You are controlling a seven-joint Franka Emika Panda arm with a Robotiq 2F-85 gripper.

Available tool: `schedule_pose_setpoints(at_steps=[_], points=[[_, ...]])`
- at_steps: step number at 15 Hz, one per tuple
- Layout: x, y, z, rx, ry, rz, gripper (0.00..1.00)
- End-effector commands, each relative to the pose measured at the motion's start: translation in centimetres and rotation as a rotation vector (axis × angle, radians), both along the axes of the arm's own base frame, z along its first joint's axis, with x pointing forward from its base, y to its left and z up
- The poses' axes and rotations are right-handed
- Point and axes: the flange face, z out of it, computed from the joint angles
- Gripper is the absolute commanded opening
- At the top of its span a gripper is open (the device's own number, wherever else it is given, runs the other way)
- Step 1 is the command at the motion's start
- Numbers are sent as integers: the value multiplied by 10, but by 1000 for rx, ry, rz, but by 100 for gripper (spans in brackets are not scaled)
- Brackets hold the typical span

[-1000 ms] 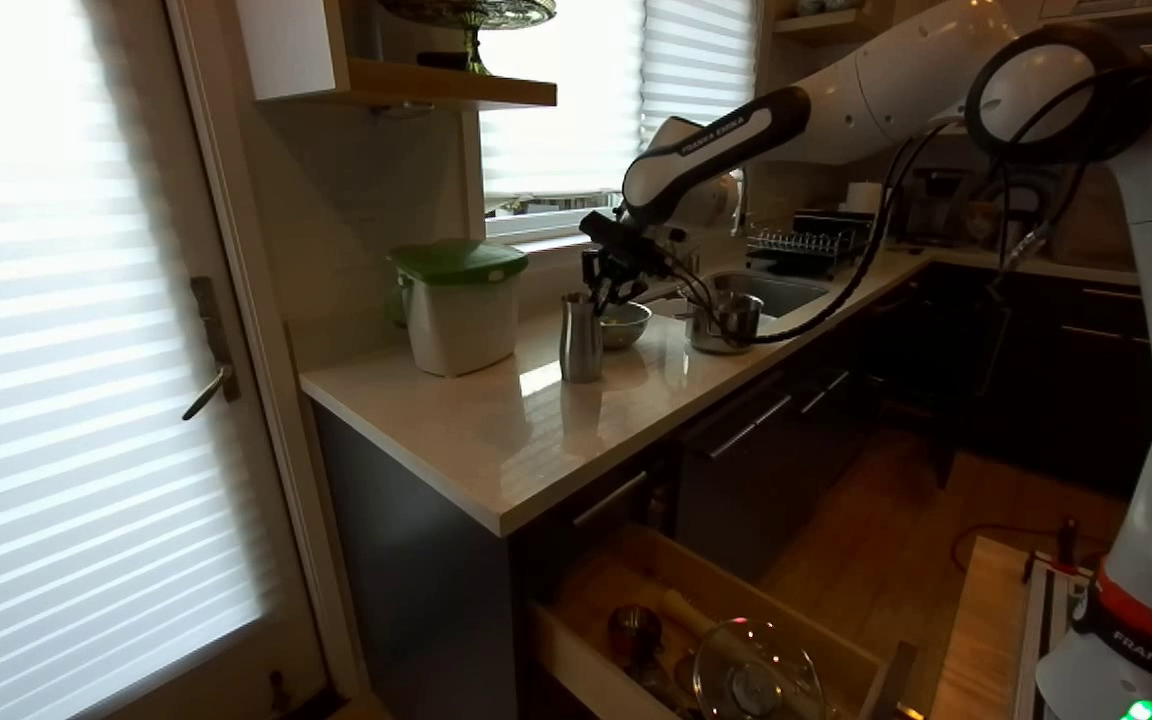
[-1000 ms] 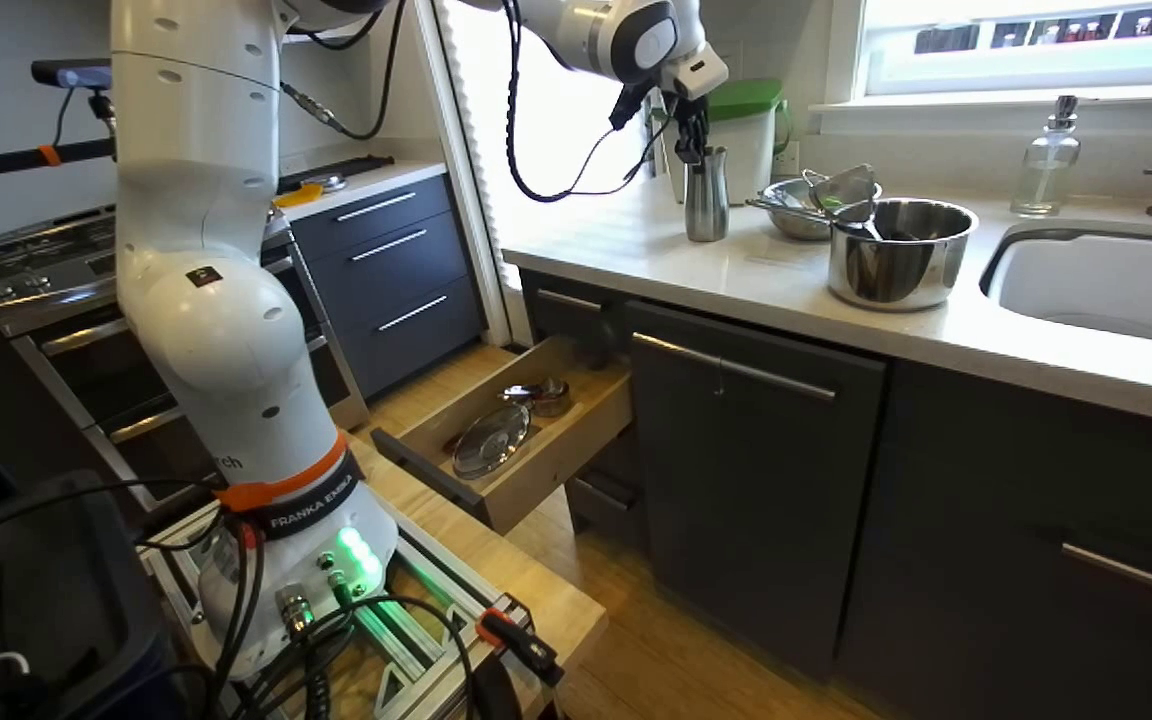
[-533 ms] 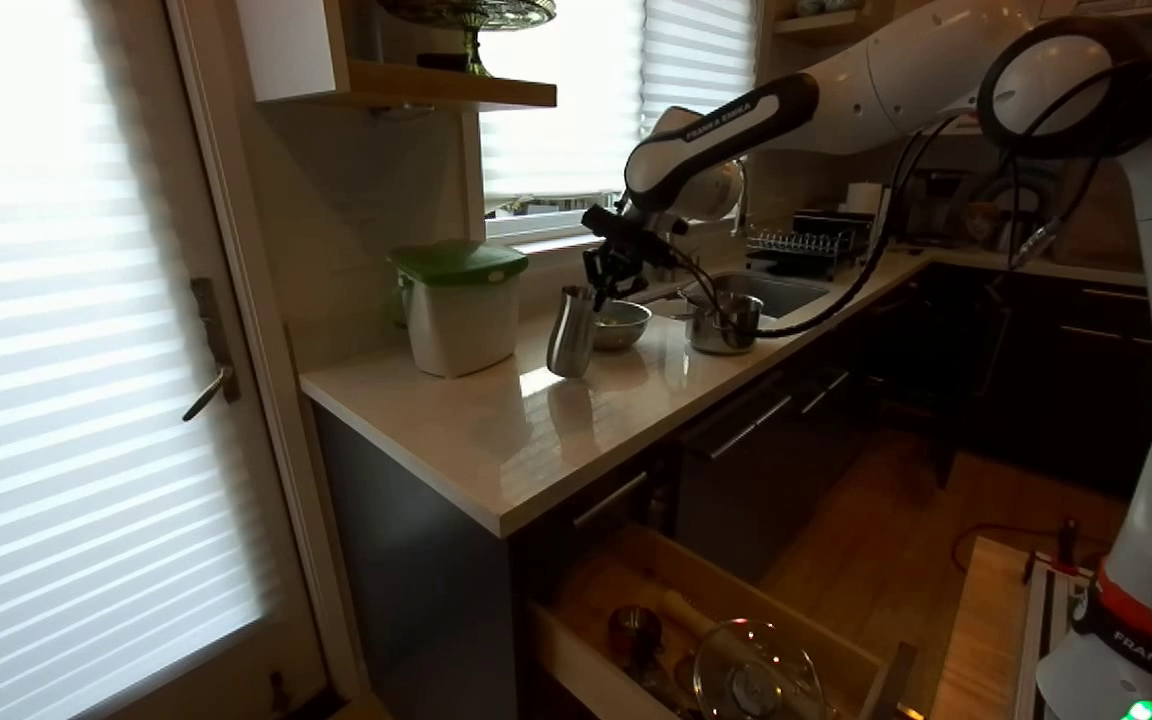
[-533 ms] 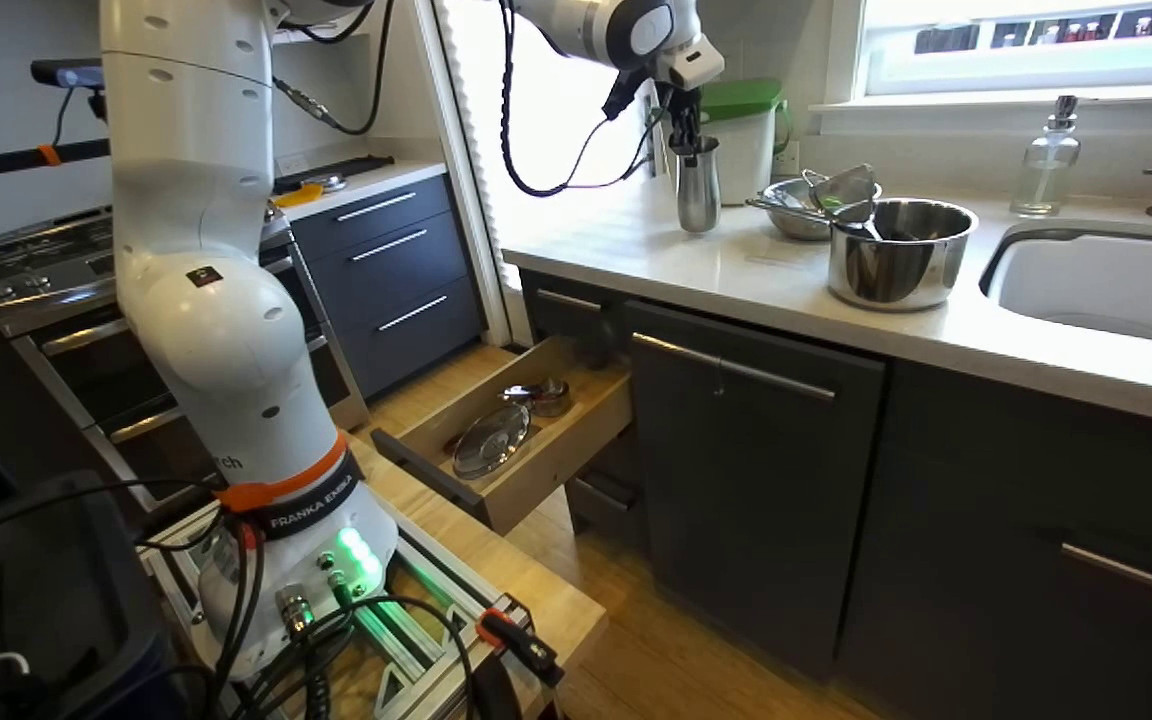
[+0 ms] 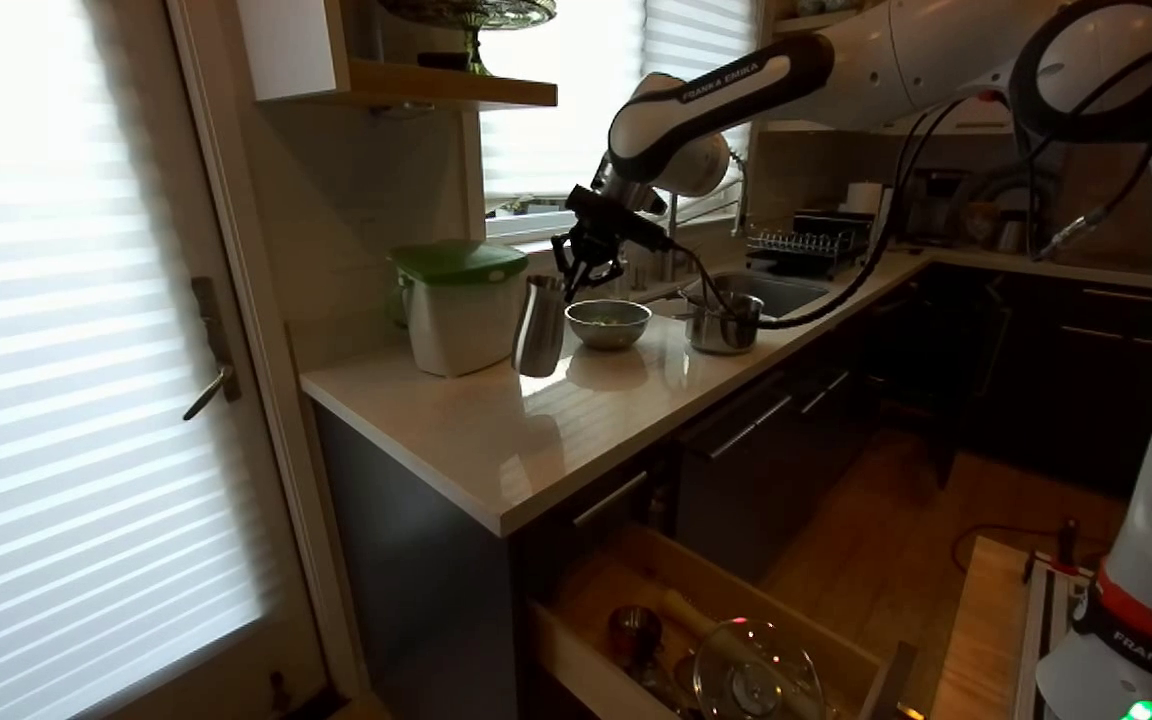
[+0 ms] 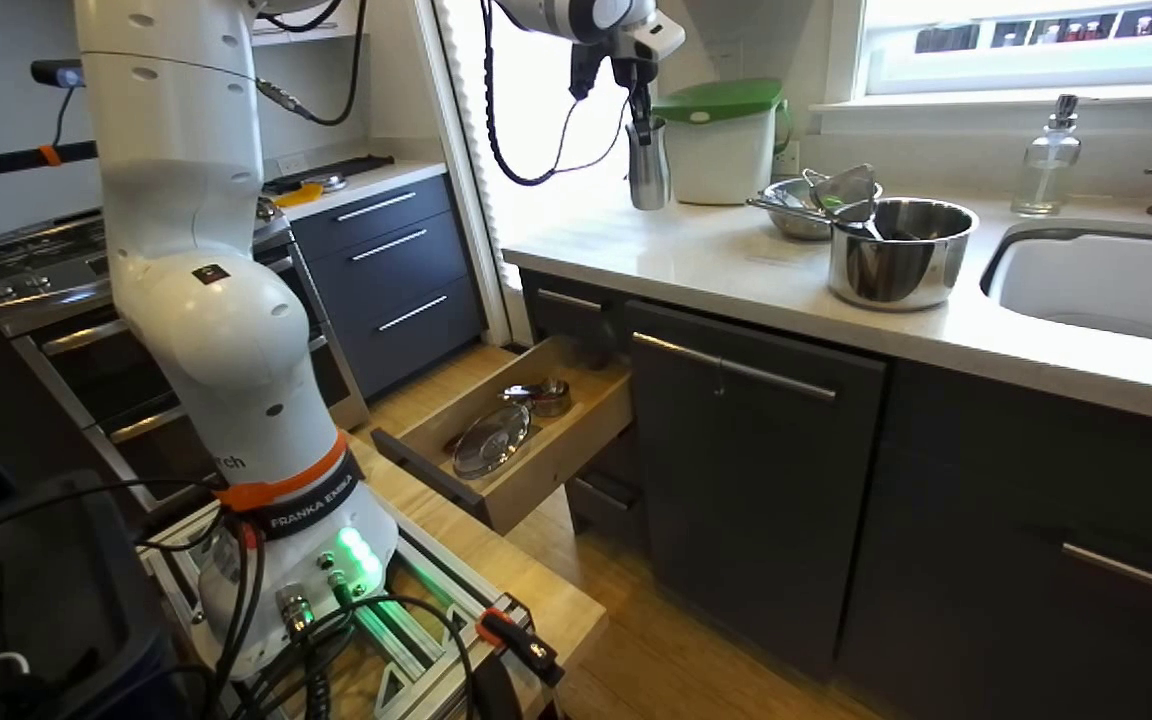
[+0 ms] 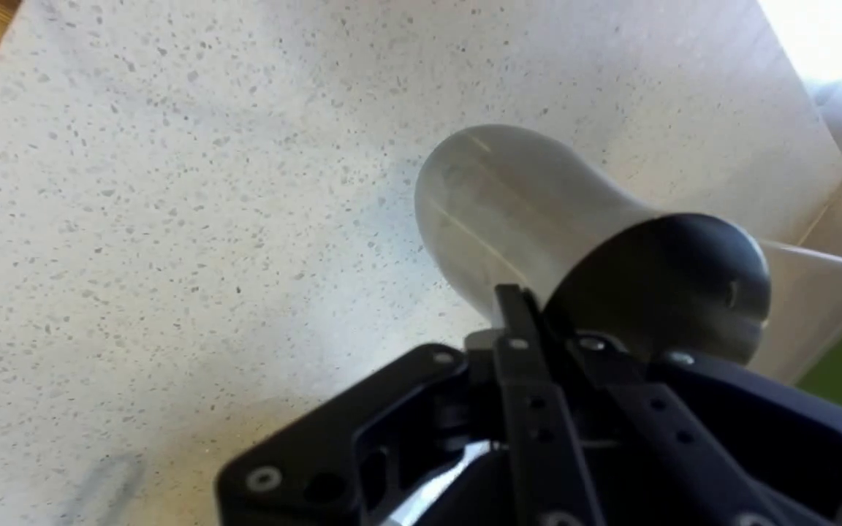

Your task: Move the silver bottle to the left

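From the end edge of the bench (image 5: 436, 430), here's one green-lidded tub (image 5: 461, 325), close to the back edge. Next along, one silver bottle (image 5: 539, 335), leaning, up off the surface, between tub and front edge. And the gripper (image 5: 569, 294) has it, fingers (image 7: 517, 321) pinched almost together on the rim! The arm (image 5: 866, 75) stretches in over the front edge, its end tipped downward. On past that: one metal bowl (image 5: 608, 332), farther back, then one metal pot (image 5: 718, 334), near the front edge.
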Motion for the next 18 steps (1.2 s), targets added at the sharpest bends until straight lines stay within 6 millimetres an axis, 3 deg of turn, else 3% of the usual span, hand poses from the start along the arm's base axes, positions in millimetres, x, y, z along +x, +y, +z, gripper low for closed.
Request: schedule_pose_setpoints(at_steps=[1,6,9,14,18], points=[[0,-1,1,-2,2,4,1],[51,51,-5,-162,-20,122,1],[75,79,-9,-173,-34,193,1],[105,119,-17,-137,-87,278,1],[114,143,-18,-112,-111,345,1]])
